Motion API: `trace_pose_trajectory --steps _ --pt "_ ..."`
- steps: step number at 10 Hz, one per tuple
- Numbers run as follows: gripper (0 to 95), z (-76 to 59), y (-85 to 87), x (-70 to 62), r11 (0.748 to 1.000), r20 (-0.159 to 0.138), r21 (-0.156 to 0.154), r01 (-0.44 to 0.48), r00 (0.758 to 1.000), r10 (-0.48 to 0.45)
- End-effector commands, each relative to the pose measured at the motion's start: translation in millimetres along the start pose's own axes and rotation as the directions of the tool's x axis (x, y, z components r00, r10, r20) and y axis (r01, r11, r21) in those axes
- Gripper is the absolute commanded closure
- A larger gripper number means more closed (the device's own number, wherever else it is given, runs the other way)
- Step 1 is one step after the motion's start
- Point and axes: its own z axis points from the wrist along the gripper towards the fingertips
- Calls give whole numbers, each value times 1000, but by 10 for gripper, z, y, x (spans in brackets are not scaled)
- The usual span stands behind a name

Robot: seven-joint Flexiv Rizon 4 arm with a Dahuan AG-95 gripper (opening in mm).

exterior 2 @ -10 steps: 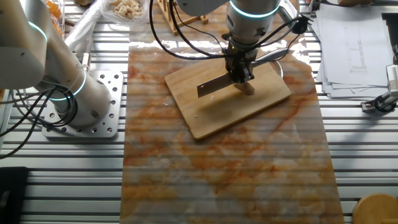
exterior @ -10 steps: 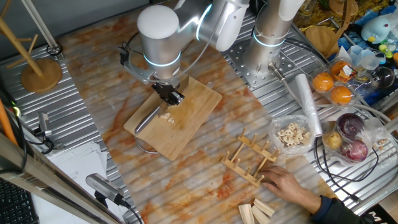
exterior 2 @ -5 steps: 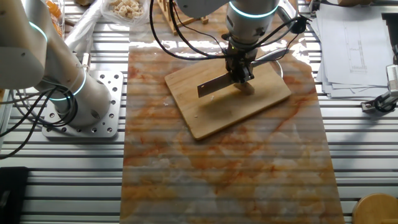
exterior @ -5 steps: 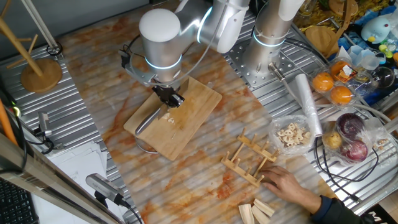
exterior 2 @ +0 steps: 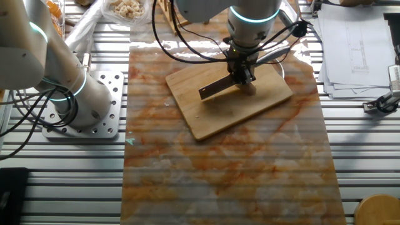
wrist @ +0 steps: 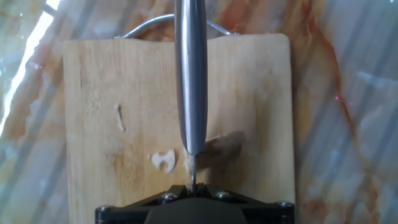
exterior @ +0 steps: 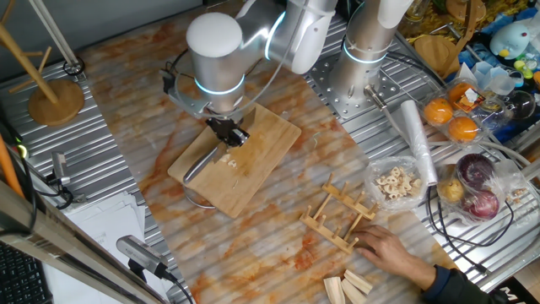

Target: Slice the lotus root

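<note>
Nothing has moved much. The fingers (exterior 2: 242, 76) are squeezing the knife (wrist: 191, 74), cutting the lotus root (wrist: 219, 148). Next, press straight down.

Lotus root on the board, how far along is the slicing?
Partly done. A cut-off cream piece and a thin sliver already lie on the cutting board. In hand: the pincer holds the knife, its blade beside the remaining lotus root. Left to cut: that brownish chunk looks uncut, so more slices remain. Whether the blade touches it cannot be told.
</note>
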Motion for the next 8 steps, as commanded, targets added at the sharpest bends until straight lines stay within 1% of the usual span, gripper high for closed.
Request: trace_pose_trajectory --steps 1,2,3,4,5,6,7,8 --pt "950 216 -8 -71 1000 10 -1 -5 1000 5" --pt "950 283 -2 -120 1000 16 11 -4 1000 4" --pt "950 375 10 -143 1000 30 13 -8 1000 8" --pt "950 394 15 -144 1000 19 17 -1 1000 1" --pt "950 390 14 -146 1000 15 23 5 1000 -6" --pt "950 387 11 -154 1000 6 18 10 1000 -10" --pt "950 407 8 -165 1000 -22 8 20 1000 -20" --pt "950 431 0 -192 1000 -76 -14 15 997 -16"
